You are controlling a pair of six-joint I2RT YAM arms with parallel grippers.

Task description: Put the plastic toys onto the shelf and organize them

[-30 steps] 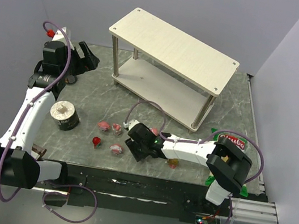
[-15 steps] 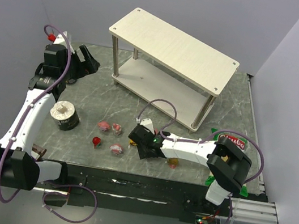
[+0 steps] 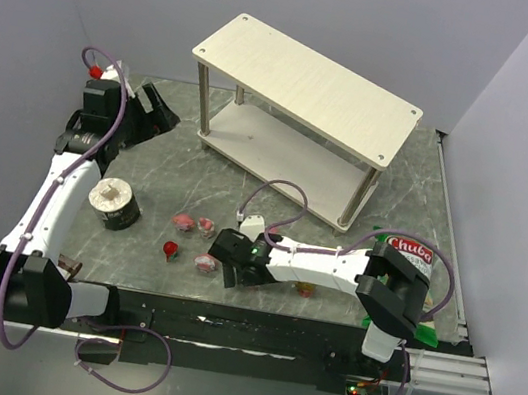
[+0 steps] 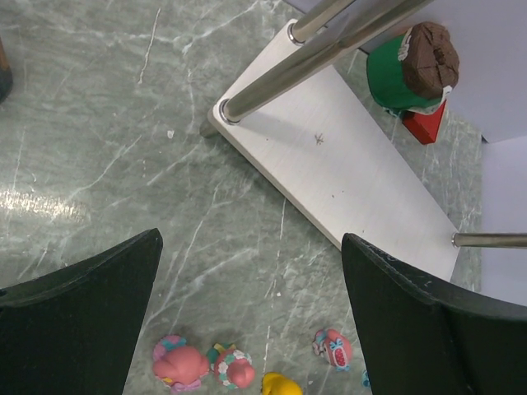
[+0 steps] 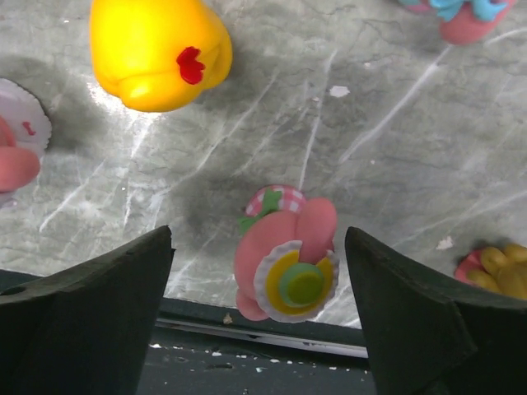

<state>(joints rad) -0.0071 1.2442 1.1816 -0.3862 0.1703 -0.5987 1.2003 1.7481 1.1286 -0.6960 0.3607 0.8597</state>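
Grey-green marbled surface (image 3: 165, 181) carries the pale two-tier shelf (image 3: 308, 88) at its back, the left jaws spread wide and empty near its left end. Plastic toys (image 3: 182, 219) lie near the front edge, apart from the shelf; the right jaws stand wide astride a pink toy (image 5: 286, 263), not touching it, a yellow toy (image 5: 158, 51) nearby.

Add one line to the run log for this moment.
left tool: open, near shelf | right tool: open, straddling pink toy on table | shelf top: bare
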